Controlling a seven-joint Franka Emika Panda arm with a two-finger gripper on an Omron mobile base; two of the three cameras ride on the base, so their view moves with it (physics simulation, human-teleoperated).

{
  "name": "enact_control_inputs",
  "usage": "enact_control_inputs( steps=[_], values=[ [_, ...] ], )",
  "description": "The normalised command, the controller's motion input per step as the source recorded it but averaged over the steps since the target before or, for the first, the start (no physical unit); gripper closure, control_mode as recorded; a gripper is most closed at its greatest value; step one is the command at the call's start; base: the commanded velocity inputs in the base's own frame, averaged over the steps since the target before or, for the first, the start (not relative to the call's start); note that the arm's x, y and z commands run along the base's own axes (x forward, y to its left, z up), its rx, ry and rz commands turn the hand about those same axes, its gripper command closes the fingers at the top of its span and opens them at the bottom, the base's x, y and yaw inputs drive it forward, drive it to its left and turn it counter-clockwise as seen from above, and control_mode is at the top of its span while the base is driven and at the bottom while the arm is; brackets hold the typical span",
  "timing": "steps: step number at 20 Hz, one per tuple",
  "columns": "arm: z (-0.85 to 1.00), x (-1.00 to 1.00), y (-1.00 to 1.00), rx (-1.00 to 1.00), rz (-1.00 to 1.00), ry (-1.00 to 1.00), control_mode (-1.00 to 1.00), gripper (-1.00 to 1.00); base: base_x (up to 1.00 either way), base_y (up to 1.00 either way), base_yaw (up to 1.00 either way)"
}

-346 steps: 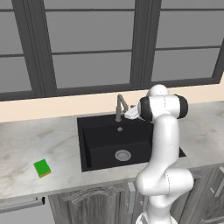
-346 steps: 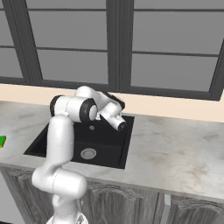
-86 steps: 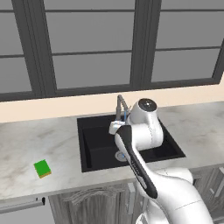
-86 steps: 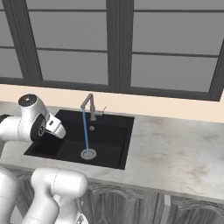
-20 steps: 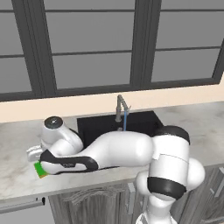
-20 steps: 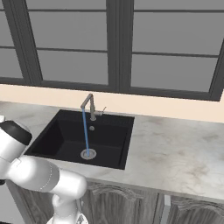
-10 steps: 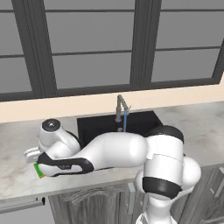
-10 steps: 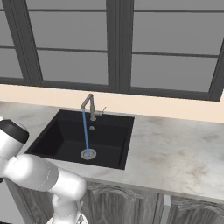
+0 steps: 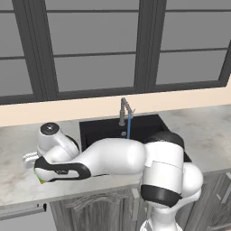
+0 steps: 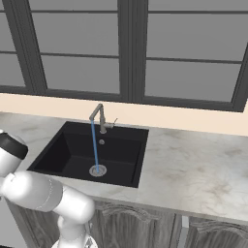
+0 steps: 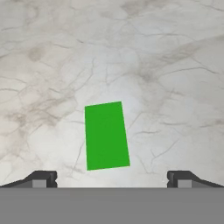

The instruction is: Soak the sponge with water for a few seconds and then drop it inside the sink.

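The arm has sunk a touch lower over the left end of the counter (image 9: 18, 180) since half a second ago. Gripper (image 11: 109, 177) spread wide, gripping nothing, directly above the sponge (image 11: 106, 135), which lies flat near the counter's front edge. Water (image 10: 95, 145) streams into the sink (image 10: 63, 145).

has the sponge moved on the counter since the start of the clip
No. The sponge lies flat on the marble counter left of the sink, the same spot as earlier; the gripper hangs open above it.
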Motion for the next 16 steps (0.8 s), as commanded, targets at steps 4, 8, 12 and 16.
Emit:
enact_control_inputs(
  steps=[4,8,12,16],
  values=[
    [-0.21,0.09,0.00,0.00,0.00,0.00,-1.00,-1.00,0.00,0.00,0.00],
    [-0.22,0.03,0.00,0.00,0.00,0.00,-1.00,-1.00,0.00,0.00,0.00],
    [-0.26,0.00,0.00,0.00,0.00,0.00,-1.00,-1.00,0.00,0.00,0.00],
    [-0.31,0.00,0.00,0.00,0.00,0.00,-1.00,-1.00,0.00,0.00,0.00]
  ],
)
